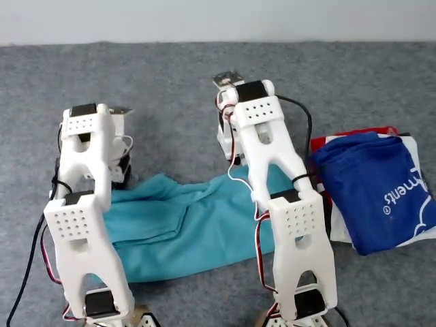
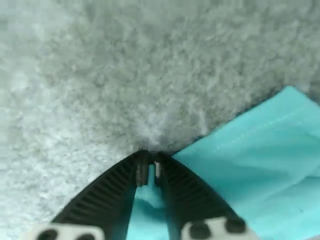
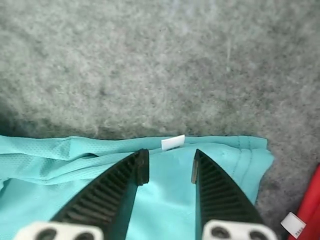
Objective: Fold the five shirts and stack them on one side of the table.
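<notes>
A teal shirt (image 1: pixel 177 225) lies spread across the grey carpet between my two arms. My left gripper (image 2: pixel 148 169) sits at the shirt's far left edge (image 2: pixel 250 160), its fingers shut on the hem where cloth meets carpet. My right gripper (image 3: pixel 168 167) stands open just above the teal shirt (image 3: pixel 165 205) at its far right edge, the fingertips (image 3: pixel 142 167) on either side of a small white tag (image 3: pixel 173 142). A folded blue shirt (image 1: pixel 375 191) tops a stack on the right side of the table.
Under the blue shirt lie a white shirt (image 1: pixel 409 238) and a red one (image 1: pixel 354 134). A corner of the red shirt (image 3: pixel 311 205) shows close to the teal hem. Bare carpet (image 1: pixel 170 75) stretches beyond both arms toward the back wall.
</notes>
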